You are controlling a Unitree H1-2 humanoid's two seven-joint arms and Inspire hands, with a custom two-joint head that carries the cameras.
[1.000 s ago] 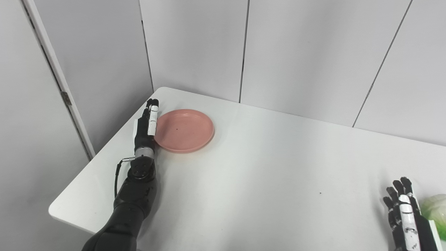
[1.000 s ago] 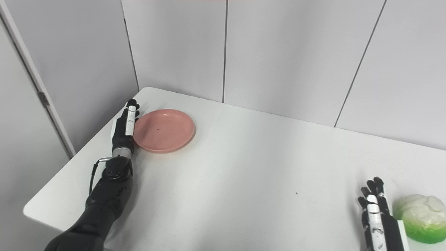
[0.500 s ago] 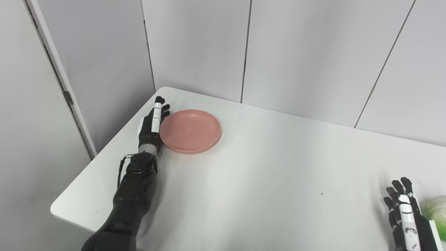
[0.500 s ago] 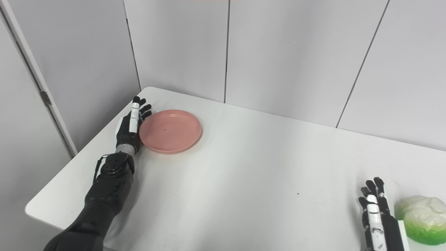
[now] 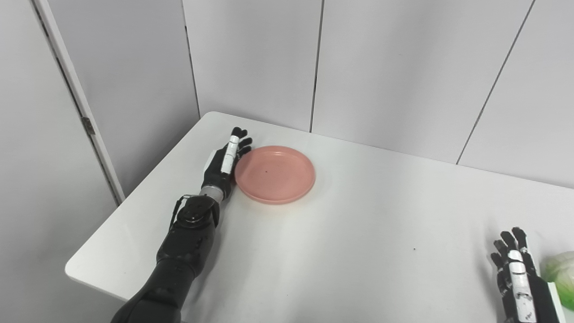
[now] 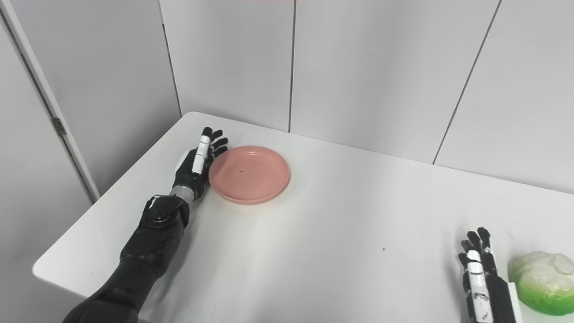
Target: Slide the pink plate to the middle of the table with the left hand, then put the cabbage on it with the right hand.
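Fingers [image 6: 210,146] on the left hand [image 6: 197,163] are straight and a bit fanned out, not holding anything, with the hand standing on edge, its side flat against the left rim of the pink plate [image 6: 249,174]. That plate sits on the white worktop [image 6: 314,233], left of the middle and toward the far side. Over at the near right corner, the right hand [image 6: 480,282] rests on edge with its fingers extended and slightly apart, empty. Cabbage [image 6: 545,281] sits just beside it on the right, not touching as far as I can see.
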